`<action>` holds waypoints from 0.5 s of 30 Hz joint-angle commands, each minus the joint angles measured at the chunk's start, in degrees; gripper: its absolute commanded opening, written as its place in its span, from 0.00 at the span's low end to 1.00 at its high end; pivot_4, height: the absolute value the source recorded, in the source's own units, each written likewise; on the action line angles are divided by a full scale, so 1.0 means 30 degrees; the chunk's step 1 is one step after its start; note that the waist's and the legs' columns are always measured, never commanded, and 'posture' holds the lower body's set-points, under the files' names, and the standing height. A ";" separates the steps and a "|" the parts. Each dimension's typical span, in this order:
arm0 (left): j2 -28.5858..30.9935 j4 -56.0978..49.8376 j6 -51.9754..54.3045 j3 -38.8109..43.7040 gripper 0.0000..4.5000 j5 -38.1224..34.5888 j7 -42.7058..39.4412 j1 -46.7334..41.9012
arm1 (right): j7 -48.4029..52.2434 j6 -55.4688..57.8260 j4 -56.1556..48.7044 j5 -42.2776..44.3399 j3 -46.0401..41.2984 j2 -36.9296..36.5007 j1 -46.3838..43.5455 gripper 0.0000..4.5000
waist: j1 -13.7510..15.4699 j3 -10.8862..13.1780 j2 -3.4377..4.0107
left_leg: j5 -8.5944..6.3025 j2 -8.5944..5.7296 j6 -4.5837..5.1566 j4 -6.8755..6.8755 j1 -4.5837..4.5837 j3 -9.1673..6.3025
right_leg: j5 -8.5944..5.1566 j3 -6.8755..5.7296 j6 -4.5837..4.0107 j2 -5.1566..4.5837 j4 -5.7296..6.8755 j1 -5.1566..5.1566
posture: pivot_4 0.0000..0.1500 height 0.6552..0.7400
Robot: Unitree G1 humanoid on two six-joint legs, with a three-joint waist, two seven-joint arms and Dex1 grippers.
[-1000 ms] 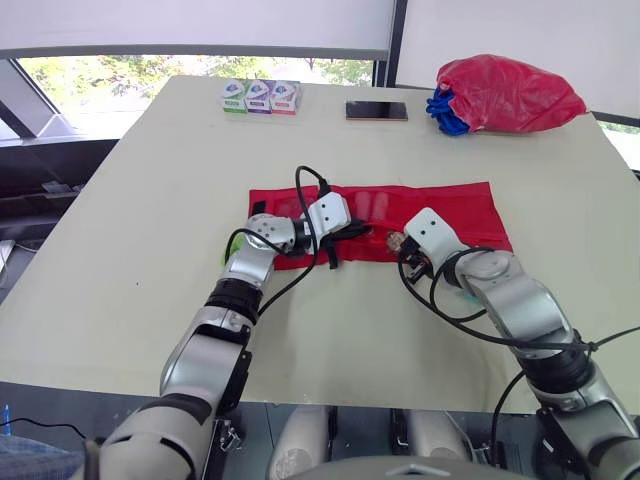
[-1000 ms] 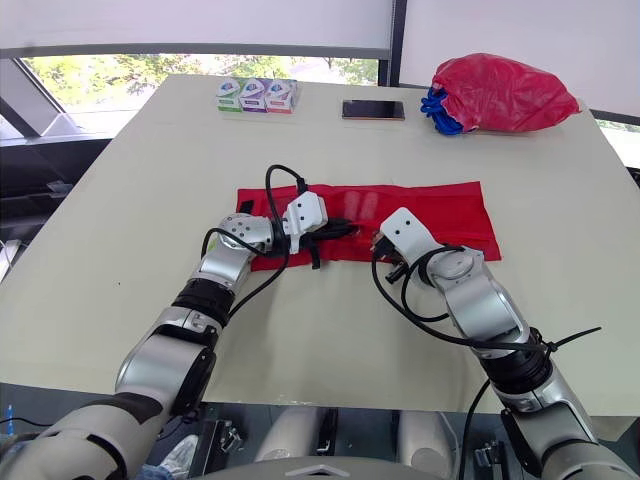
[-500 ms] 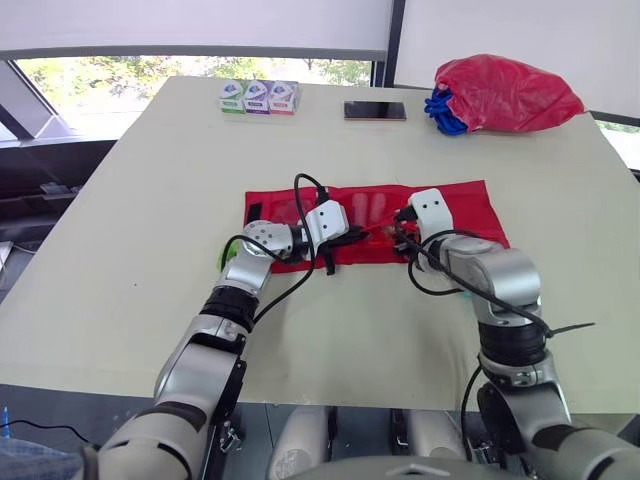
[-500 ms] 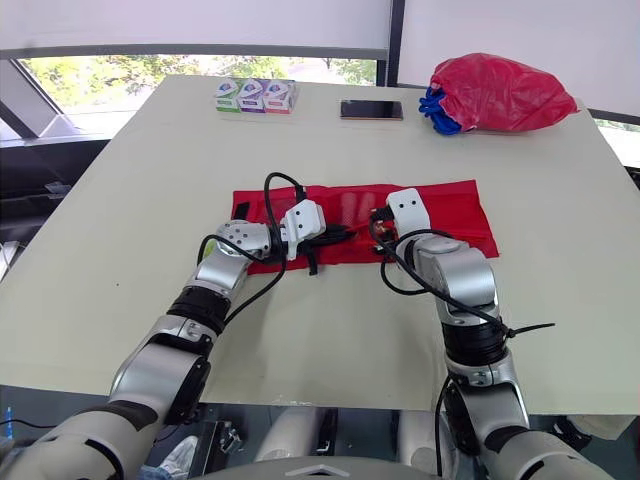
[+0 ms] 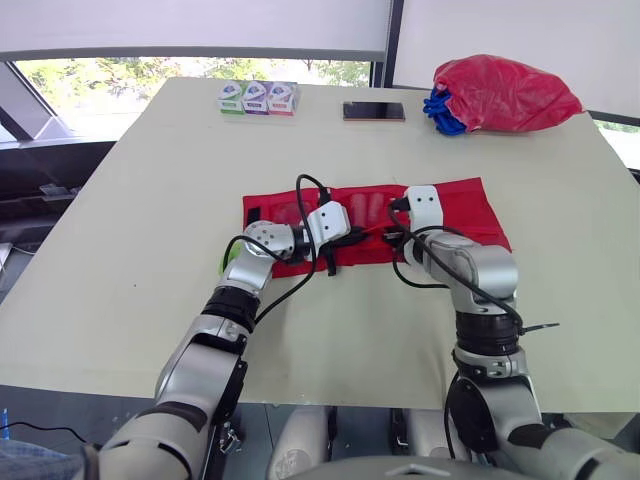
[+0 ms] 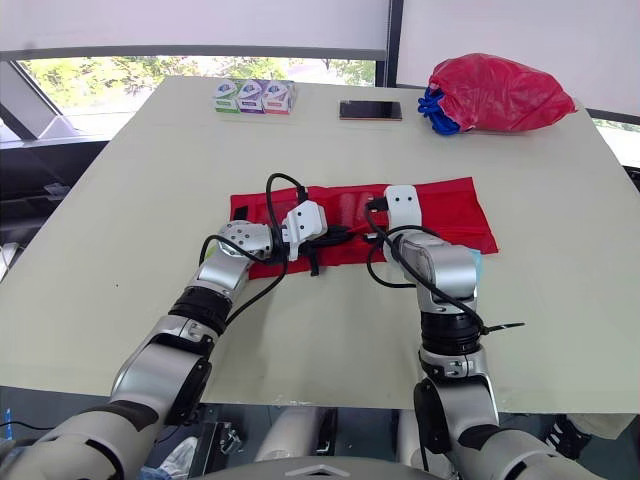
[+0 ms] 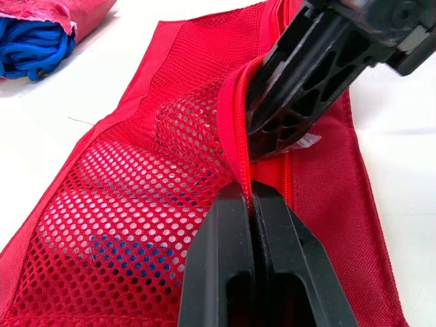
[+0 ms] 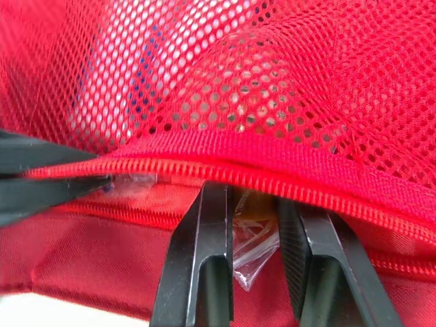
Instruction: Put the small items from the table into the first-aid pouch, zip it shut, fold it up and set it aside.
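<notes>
Change from one second ago: the right arm has swung its elbow in toward the robot, and the right gripper (image 8: 253, 197) has advanced from the pouch's near edge into the zip opening. The left gripper (image 7: 252, 196) remains in place.

Current state: the first-aid pouch (image 5: 460, 205) lies unfolded and unzipped at the centre of the table (image 5: 150, 200). The left gripper is pinched tight on the pouch's zip edge. The right gripper, fingers narrowly apart, holds a clear-wrapped item (image 8: 255, 255) inside the opening.

Count:
- One pouch.
- Three small boxes (image 5: 258, 97), far left.
- One phone (image 5: 374, 111), far centre.
- One red bag (image 5: 505, 92), far right.
</notes>
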 commanded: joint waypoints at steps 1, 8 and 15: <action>-0.0092 -0.0380 -0.0419 -0.0085 0.00 -0.0237 -0.0231 0.0034 | -0.0222 -0.0558 -0.0800 0.0218 0.0172 -0.0385 -0.0177 0.46 | 0.0006 0.0001 0.0001 | 0.0000 0.0000 0.0000 0.0000 0.0000 0.0000 | 0.0000 0.0000 0.0000 0.0000 -0.0002 0.0000 | 1.00 1.00; -0.0004 0.0299 -0.0567 0.0065 0.00 -0.0161 -0.0061 -0.0213 | 0.0832 0.0488 -0.4028 0.0889 0.2068 -0.2032 0.1537 0.80 | 0.0012 0.0001 0.0001 | -0.0028 0.0001 0.0049 -0.0014 -0.0001 0.0000 | -0.0001 0.0000 -0.0001 -0.0001 -0.0011 0.0000 | 1.00 1.00; -0.0017 0.0454 -0.0545 0.0081 0.00 -0.0235 -0.0119 -0.0374 | 0.3286 0.1054 -0.8224 0.3063 0.2509 -0.4899 0.3948 0.80 | 0.0020 0.0001 0.0002 | -0.0037 0.0004 0.0064 -0.0014 -0.0001 -0.0004 | -0.0002 -0.0003 0.0001 0.0000 -0.0026 0.0006 | 1.00 1.00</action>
